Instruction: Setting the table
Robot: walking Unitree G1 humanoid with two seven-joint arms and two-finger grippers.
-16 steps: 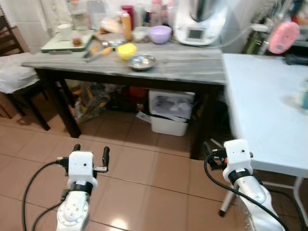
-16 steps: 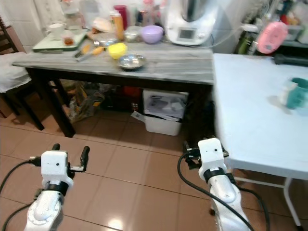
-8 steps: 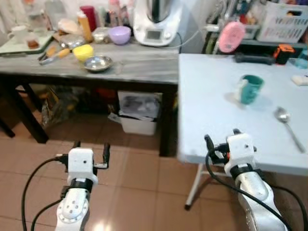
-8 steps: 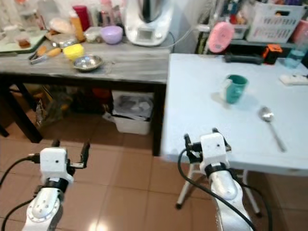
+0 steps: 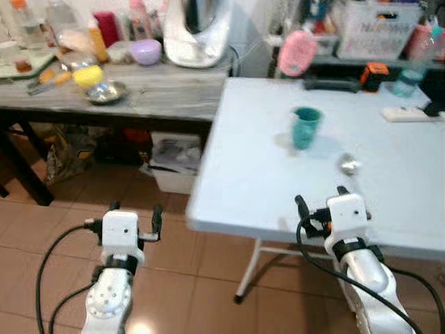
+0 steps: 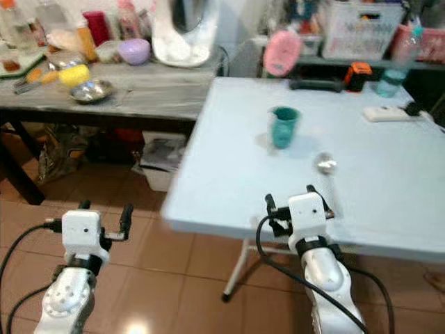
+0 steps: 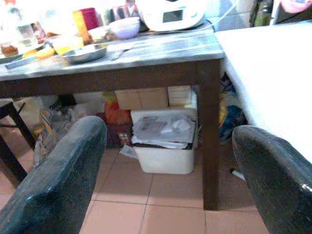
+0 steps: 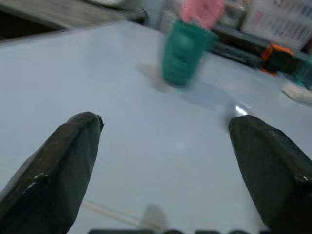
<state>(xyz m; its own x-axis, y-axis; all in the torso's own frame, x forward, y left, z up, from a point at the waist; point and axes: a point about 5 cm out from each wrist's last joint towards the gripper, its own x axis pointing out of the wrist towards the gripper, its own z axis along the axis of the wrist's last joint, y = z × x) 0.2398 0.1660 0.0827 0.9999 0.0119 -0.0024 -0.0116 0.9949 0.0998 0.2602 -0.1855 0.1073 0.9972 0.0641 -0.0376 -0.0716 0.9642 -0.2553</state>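
A white table stands in front of me with a teal cup upright near its middle. A metal spoon lies just to the cup's right. My right gripper hovers open over the table's near edge, short of the spoon, and holds nothing. In the right wrist view the teal cup and the spoon lie ahead between the spread fingers. My left gripper is open and holds nothing, high over the tiled floor to the left of the table.
A dark side table on the left carries a steel bowl, a purple bowl, a yellow item and a white appliance. A white bin sits under it. A pink object, an orange tool and a long black object line the white table's far side.
The whole view has swung right, bringing the white table, cup and spoon before me and pushing the dark table to the left. Both grippers keep the same open pose.
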